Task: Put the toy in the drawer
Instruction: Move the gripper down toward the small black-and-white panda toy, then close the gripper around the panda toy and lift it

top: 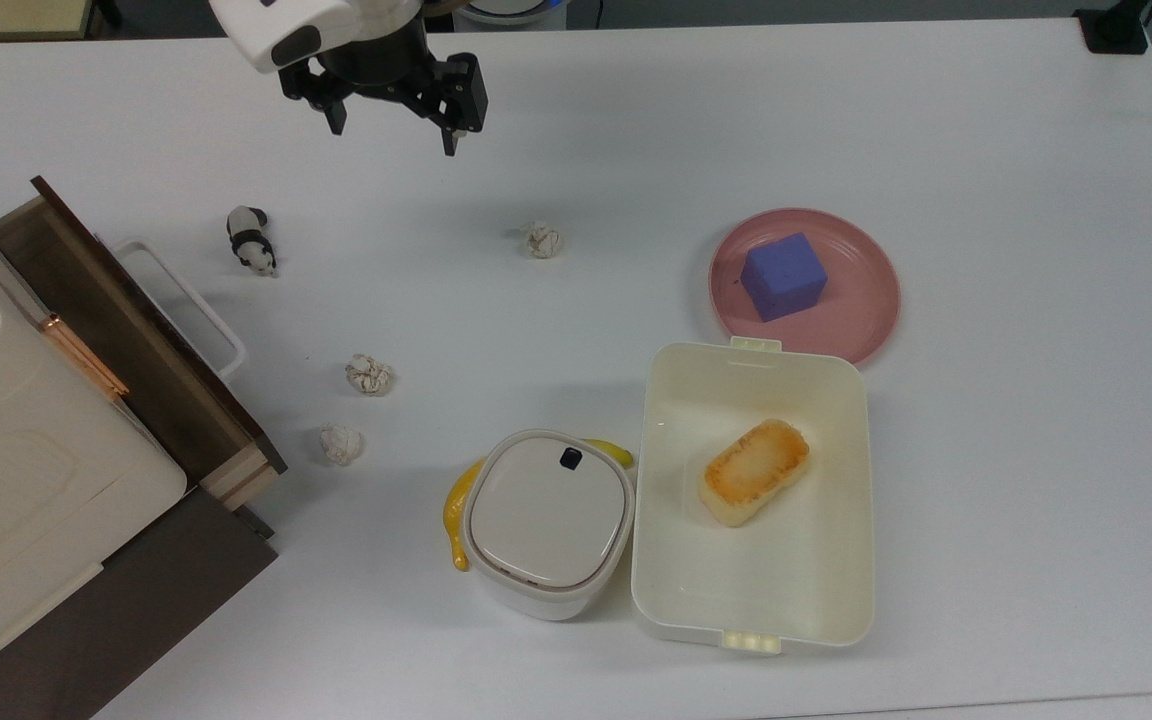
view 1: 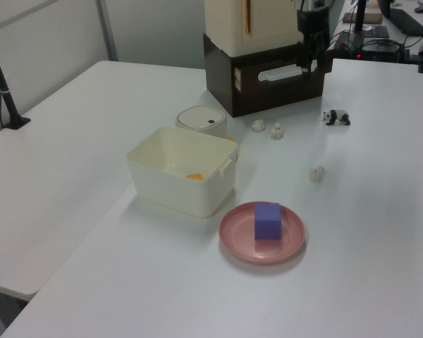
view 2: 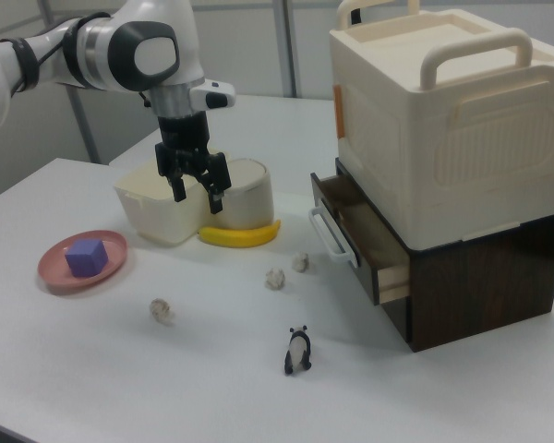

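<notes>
One white table (top: 986,120) carries every item you work with; its surface is matte and uniform, and a second white table (view 1: 63,127) adjoins it on the left view's left. Behind them you see grey partition panels, a black clamp post (view 1: 1,84) at the left view's left edge, and desk equipment at the left view's top right.

The gripper (top: 391,125) hangs above the table near the top view's upper edge, its two fingers spread wide with nothing between them. The toy panda (top: 251,240) stands upright on the table, well apart from the gripper and just beside the white loop handle (top: 186,300) of the drawer (top: 126,330). The drawer is pulled open under a cream carrying case (view 2: 443,120) that sits on the dark brown cabinet (view 2: 499,277).

Three crumpled paper balls lie loose: one (top: 542,239) mid-table, two (top: 369,374) (top: 340,443) near the drawer front. A pink plate (top: 861,290) holds a purple cube (top: 784,276). Close to the plate's edge is an open cream box (top: 836,580) containing a browned bread piece (top: 754,471). A lidded cream container (top: 546,520) stands just beside the box, with a banana (top: 456,515) against it.
</notes>
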Robot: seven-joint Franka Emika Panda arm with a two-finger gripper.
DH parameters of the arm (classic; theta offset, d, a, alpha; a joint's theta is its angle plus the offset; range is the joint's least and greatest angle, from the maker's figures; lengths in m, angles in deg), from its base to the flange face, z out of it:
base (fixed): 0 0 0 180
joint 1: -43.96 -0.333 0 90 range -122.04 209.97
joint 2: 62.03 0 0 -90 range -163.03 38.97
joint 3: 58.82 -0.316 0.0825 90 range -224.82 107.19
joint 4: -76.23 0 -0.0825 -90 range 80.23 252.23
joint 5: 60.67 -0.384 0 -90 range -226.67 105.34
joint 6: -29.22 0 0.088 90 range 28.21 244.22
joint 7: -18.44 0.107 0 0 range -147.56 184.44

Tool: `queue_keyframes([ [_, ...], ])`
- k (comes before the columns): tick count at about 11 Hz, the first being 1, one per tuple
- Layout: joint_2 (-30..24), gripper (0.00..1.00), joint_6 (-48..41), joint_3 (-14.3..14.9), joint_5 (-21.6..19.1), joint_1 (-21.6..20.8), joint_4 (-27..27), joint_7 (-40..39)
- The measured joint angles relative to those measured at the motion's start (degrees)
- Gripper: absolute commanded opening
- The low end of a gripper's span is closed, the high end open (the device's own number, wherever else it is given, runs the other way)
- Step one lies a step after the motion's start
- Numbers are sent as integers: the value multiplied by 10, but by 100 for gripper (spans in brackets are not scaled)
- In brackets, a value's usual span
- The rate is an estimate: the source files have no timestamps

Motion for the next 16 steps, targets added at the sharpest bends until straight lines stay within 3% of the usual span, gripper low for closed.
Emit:
queue_keyframes([
  [7,4,100,0,2,0,4,-2,-14],
  [10,6,100,52,6,14,8,1,-30],
  [13,26,100,129,27,29,14,24,-84],
  [16,50,100,145,54,29,15,58,-179],
])
